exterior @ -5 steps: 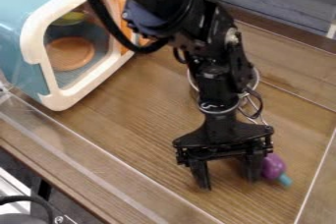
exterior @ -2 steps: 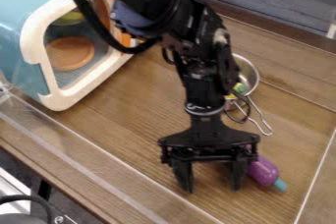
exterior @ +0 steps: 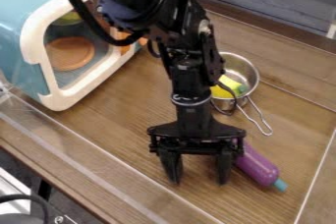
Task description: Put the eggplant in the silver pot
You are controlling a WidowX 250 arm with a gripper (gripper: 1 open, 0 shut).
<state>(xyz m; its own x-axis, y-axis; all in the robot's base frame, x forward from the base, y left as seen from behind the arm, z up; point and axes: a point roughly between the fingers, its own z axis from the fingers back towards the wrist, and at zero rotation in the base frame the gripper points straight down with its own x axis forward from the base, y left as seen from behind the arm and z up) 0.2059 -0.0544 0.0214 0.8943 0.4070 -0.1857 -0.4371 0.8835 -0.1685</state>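
The purple eggplant [exterior: 257, 168] with its teal stem cap lies on the wooden table at the lower right, stem end pointing right. My gripper [exterior: 199, 176] hangs just left of it, pointing down with its black fingers spread open and nothing between them; the right finger stands close beside the eggplant's left end. Behind the arm at the right sits the silver pot [exterior: 246, 71], with yellow toy food [exterior: 231, 85] inside and its wire loop handle [exterior: 256, 117] stretched toward the front.
A toy microwave [exterior: 55, 41] stands open at the left with an orange dish [exterior: 66, 53] inside. A clear plastic wall [exterior: 79, 159] runs along the front edge of the table.
The arm has swung left, carrying the open gripper off the eggplant, so more of the eggplant and the pot now shows. The eggplant has not been lifted.
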